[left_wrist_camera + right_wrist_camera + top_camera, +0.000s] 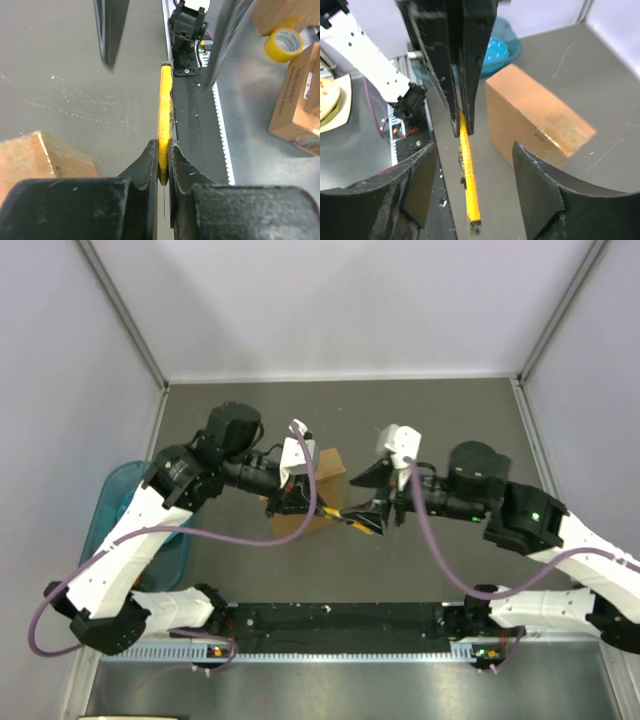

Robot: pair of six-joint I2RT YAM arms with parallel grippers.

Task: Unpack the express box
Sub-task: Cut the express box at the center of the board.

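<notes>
Express box (328,466) sits on the desk (450,420) just beside your left tool (162,146), which pinches the yellow utility knife (164,105) with its long axis running toward the spread right tool (472,155), so your left arm (150,530) is the nearer.

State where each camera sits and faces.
Top: above and behind, looking down on table, box, left arm, right arm.
Left wrist: behind left gripper, which clamps the knife; looks along it toward the right gripper.
Right wrist: behind right gripper, open astride the knife; looks toward the box.
Both wrist views share knife and box.
</notes>
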